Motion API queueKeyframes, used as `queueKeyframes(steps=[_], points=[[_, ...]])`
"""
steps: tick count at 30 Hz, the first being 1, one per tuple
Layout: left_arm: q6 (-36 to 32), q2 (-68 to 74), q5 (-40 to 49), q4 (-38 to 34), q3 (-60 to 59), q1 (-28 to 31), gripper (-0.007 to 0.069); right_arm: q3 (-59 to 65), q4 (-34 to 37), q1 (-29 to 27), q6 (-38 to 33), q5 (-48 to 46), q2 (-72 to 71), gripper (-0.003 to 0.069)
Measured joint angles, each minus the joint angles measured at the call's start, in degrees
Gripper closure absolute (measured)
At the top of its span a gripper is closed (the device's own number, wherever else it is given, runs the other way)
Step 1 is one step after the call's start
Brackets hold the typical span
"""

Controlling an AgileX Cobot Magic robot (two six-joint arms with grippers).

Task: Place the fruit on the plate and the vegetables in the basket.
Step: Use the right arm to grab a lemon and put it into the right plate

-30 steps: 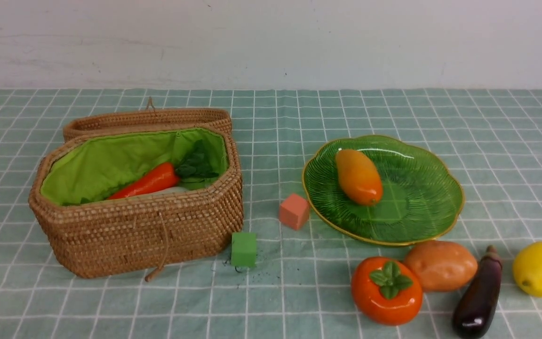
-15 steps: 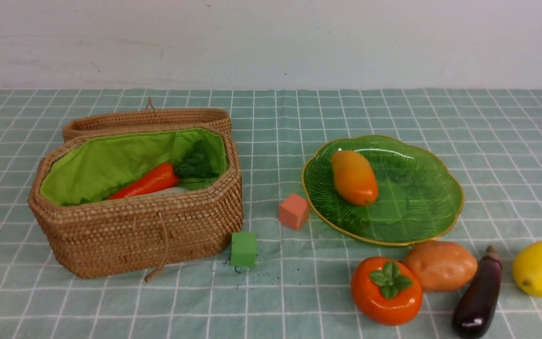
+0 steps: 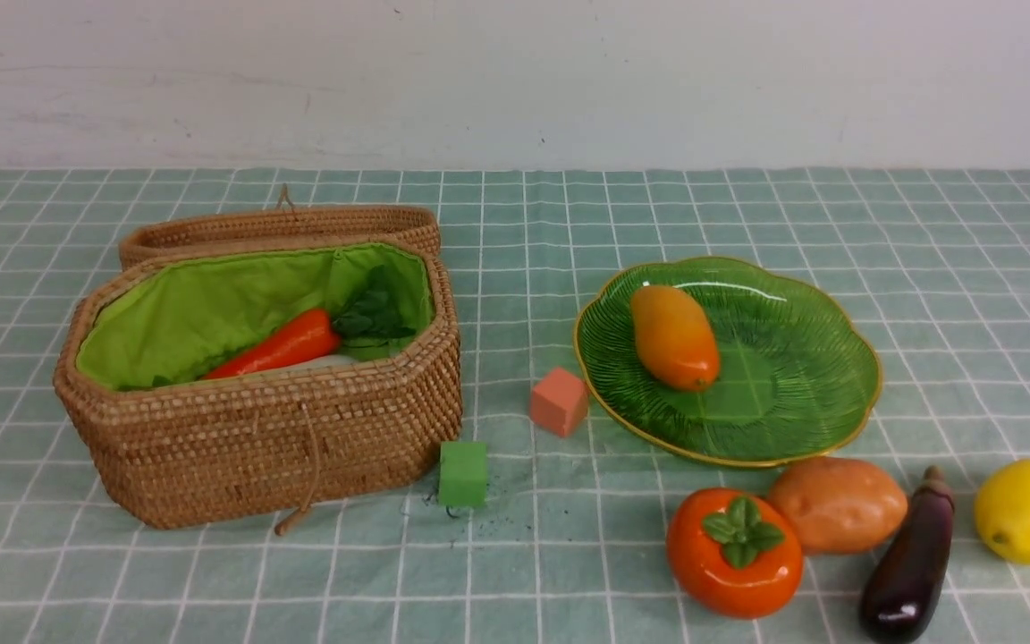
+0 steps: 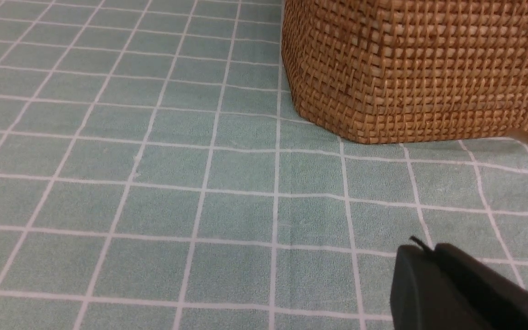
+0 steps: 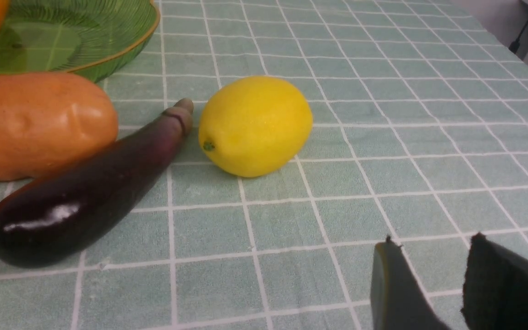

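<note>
The mango (image 3: 674,337) is seen on the plate (image 3: 806,402); the left gripper (image 4: 425,250) is closed, the right gripper (image 5: 431,243) narrowly parted, empty.

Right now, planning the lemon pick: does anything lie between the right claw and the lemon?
Nothing visible does. Only tablecloth separates the right claw and the lemon; the eggplant lies off to one side.

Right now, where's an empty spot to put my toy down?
Bare tablecloth lies behind the plate, toward the wall, and in front of the basket. It is crowded where the persimmon, potato, eggplant and lemon bunch together.
</note>
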State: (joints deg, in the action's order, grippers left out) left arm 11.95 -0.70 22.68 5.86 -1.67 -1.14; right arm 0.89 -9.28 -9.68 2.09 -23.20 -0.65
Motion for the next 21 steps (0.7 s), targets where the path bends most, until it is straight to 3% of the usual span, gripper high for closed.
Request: queueKeyframes(steps=[21], points=[[0.0,0.0,-0.1,0.0,0.0,0.0,0.0575,0.0,0.0,0.0,0.0,0.0,0.0,0.0417]])
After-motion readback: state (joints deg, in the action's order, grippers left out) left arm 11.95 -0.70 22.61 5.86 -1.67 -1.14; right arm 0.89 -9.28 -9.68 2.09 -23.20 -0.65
